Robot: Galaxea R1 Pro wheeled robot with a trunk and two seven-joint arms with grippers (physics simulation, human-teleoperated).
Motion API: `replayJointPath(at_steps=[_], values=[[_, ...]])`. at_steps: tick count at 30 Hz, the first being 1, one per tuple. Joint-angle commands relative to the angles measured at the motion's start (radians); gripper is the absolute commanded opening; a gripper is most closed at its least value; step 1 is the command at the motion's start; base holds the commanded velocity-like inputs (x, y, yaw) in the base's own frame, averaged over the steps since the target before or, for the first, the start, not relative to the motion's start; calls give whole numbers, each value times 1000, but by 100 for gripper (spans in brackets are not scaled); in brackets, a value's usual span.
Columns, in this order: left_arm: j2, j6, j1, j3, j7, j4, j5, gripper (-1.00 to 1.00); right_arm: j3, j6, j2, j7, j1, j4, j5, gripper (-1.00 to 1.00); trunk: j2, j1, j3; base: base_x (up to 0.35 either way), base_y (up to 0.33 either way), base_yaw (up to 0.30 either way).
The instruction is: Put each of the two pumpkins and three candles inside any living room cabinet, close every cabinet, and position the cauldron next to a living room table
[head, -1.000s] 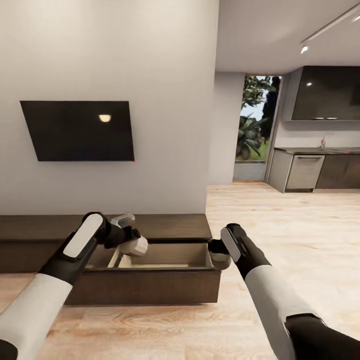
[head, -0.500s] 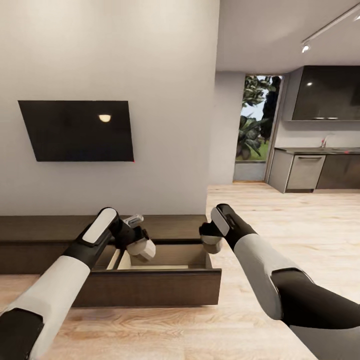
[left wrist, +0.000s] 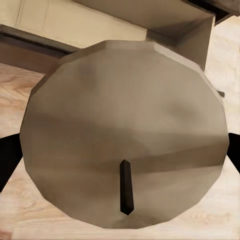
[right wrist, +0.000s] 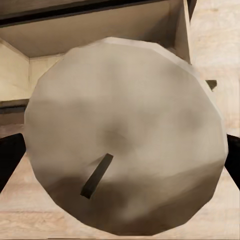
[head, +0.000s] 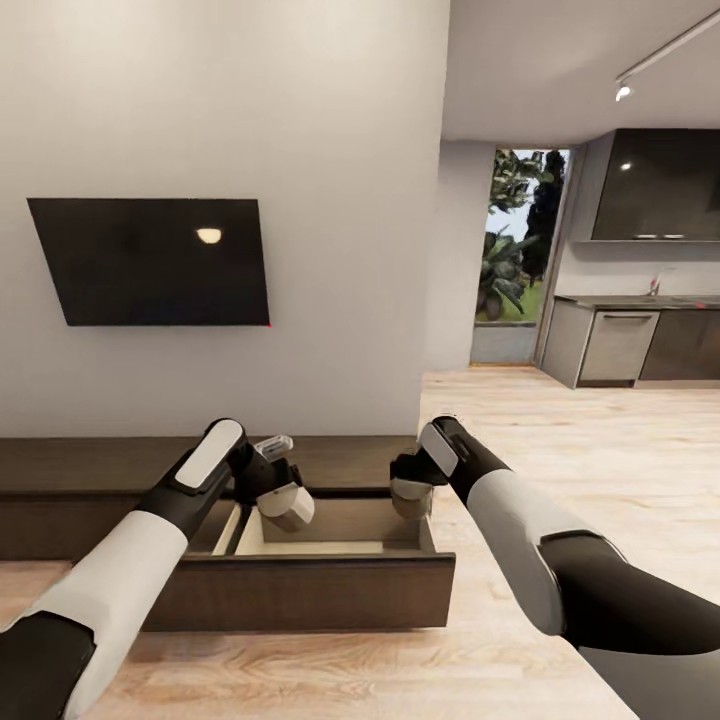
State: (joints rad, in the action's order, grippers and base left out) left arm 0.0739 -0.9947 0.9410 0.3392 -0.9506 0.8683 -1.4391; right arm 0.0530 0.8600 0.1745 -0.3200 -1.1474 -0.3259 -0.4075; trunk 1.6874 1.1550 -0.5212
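So you have both arms out over the open drawer (head: 320,548) of the long, low dark-brown wood cabinet (head: 90,470) against the white wall. Your left pincer (head: 285,506) is clamped on a pale beige faceted cylinder candle (head: 287,507), black wick (left wrist: 126,187) facing the left wrist camera, held over the drawer's left part, near its inner divider. Your right pincer (head: 410,496) is clamped on a second pale beige candle (head: 411,497) with a dark wick (right wrist: 96,176), held over the drawer's far right corner. Dark fingers (right wrist: 10,155) flank it on both sides. Drawer inside is pale beige; whether anything lies in it, you cannot tell. Black wall-mounted TV screen (head: 150,260) hangs above the cabinet, left. Light wood floor (head: 600,450) runs right to the far dark grey kitchen units (head: 640,345).
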Motion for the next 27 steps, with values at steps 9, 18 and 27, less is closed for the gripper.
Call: replayJointPath(at_steps=[9,18,27], values=[[1,1,1,54,-8,-26,-8,-100,7,-60,0,83,-1,103,-10,-100,1,0,-1,211,163,0],[0,2,1,81,-10,-35,-6,-100,6,-63,0,93,-1,112,-10,-100,1,0,-1,22,38,0],[-31,4,1,88,-4,-75,101,-100,5,-70,0,99,-1,131,-10,-100,1,0,-1,41,-47,0]])
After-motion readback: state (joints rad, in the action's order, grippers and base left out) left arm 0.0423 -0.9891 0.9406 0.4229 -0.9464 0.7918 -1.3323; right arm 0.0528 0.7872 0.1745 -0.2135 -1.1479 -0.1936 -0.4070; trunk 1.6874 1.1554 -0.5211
